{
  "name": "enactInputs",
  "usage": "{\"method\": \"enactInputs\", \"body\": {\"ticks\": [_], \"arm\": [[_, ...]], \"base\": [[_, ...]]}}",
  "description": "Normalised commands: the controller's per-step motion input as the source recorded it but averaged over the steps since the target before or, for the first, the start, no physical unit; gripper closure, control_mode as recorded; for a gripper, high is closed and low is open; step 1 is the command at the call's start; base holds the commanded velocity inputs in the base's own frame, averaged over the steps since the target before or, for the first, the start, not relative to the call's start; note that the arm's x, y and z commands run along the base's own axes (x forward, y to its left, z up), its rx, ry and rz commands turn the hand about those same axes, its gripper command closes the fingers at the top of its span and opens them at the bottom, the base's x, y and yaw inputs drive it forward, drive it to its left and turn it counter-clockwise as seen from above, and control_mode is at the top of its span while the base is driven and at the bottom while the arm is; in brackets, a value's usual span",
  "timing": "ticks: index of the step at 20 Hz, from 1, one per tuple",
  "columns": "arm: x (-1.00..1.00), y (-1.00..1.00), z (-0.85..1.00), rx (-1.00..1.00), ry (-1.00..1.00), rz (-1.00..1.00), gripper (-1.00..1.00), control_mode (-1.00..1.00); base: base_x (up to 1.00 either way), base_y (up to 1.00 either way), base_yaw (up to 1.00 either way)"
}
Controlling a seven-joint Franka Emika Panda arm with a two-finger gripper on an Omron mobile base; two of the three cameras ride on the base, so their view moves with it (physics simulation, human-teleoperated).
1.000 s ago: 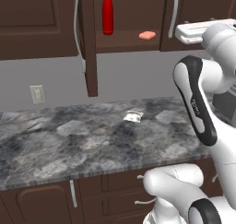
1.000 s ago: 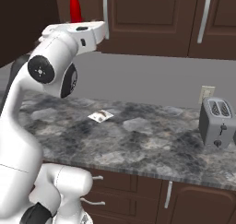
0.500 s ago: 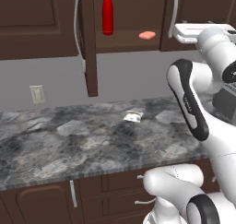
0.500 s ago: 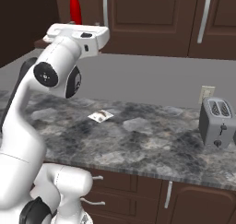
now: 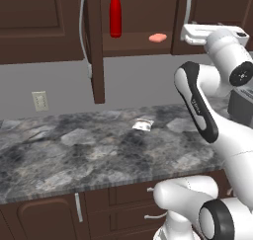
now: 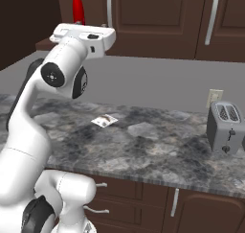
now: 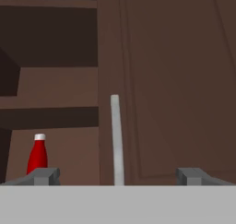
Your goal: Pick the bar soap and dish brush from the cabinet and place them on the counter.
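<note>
The salmon-pink bar soap [image 5: 158,37] lies on the lower shelf of the open dark brown cabinet [image 5: 59,26], to the right of a tall red bottle [image 5: 115,12]. My white hand [image 5: 207,34] is raised to shelf height, just right of the soap and in front of the shut right door. In the hand view my gripper [image 7: 118,177] is open, with nothing between its fingertips. It faces the door's long silver handle [image 7: 116,140], and the red bottle [image 7: 38,154] stands off to the left. The dish brush is out of view. The marbled counter [image 5: 74,155] lies below.
The cabinet's left door [image 5: 95,46] stands swung out, edge-on, over the counter. A small whitish packet [image 5: 144,125] lies on the stone. A grey toaster [image 6: 227,126] stands at the right. Wall outlets [image 5: 39,100] are on the backsplash.
The hand has edged a little left toward the open shelf while the elbow has swung inward. The gripper has stayed open, and the soap and bottle have not moved.
</note>
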Motion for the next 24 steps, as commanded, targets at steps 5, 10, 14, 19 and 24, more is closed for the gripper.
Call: {"method": "enactInputs", "body": {"ticks": [5,10,14,19,24], "arm": [[0.25,-0.13,-0.02,0.00,0.00,0.01,-1.00,-1.00],[0.28,-0.04,-0.03,0.00,0.00,0.01,-1.00,-1.00],[0.30,-0.01,-0.08,0.00,-0.01,0.02,-1.00,-1.00],[0.32,-0.06,-0.10,0.00,-0.01,0.00,-1.00,-1.00],[0.33,-0.05,-0.09,0.00,-0.02,0.00,-1.00,-1.00]], "base": [[0.00,0.00,0.00],[0.00,0.00,0.00],[0.00,0.00,0.00],[0.00,0.00,0.00],[0.00,0.00,0.00]]}}
